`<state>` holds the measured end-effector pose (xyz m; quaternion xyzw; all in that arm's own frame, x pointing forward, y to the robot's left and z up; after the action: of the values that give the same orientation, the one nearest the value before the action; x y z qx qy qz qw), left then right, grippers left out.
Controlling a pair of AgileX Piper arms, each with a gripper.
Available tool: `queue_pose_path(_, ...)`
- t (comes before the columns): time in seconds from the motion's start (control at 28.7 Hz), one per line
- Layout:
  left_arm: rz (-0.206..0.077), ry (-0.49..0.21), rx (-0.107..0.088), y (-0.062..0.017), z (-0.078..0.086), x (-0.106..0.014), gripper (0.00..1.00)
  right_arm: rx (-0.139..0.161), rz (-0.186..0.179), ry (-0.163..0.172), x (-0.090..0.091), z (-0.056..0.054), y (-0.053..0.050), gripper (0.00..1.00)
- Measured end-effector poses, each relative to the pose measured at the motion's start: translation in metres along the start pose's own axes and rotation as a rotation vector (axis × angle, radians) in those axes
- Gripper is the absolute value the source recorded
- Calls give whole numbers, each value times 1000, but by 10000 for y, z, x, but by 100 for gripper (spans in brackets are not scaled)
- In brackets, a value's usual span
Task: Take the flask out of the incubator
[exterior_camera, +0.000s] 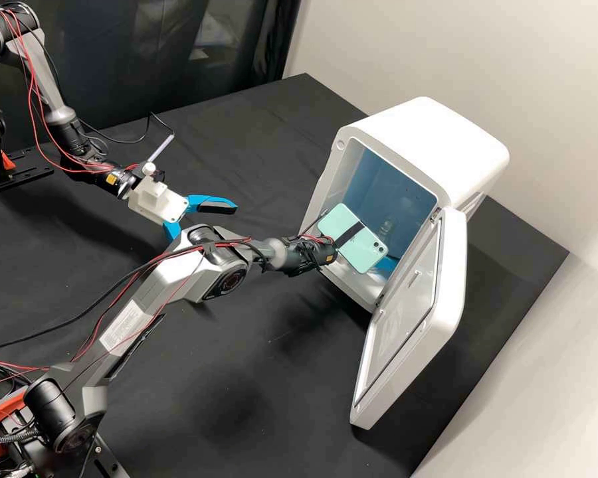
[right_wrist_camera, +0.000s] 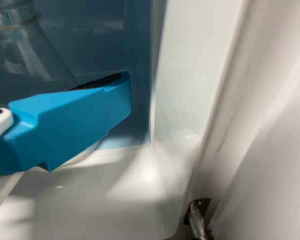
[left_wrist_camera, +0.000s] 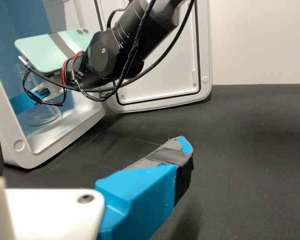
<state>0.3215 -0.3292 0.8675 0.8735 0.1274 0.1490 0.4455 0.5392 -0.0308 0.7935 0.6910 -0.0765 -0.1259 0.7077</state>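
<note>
Blue and spread wide, the left tool (exterior_camera: 202, 219) hangs over the black worktop (exterior_camera: 259, 133), holding nothing. The right tool (left_wrist_camera: 39, 94) is inside the white incubator (exterior_camera: 445, 153), just beside the glass flask (right_wrist_camera: 25, 50) on the chamber floor; whether it is wide or narrow I cannot tell. I judge the reach is in hand. Next: grip the flask firmly, then draw it out past the open door (exterior_camera: 418, 312).

White incubator (exterior_camera: 438, 146) (blue inside), clear glass flask (right_wrist_camera: 20, 50), mint-green phone (exterior_camera: 360, 249), plain black bench (exterior_camera: 246, 372).
</note>
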Motion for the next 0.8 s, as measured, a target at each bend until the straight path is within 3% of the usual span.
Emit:
queue_pose_path(0.21,0,0,0,0,0,0,100,-4,-25,-2,57,28,-9,100)
queue_pose_path(0.45,0,0,0,0,0,0,100,10,-29,-4,85,84,14,100)
queue_pose_path(0.56,0,0,0,0,0,0,100,37,-35,-7,86,89,17,100)
queue_pose_path(0.8,0,0,0,0,0,0,100,44,-32,-8,82,91,45,100)
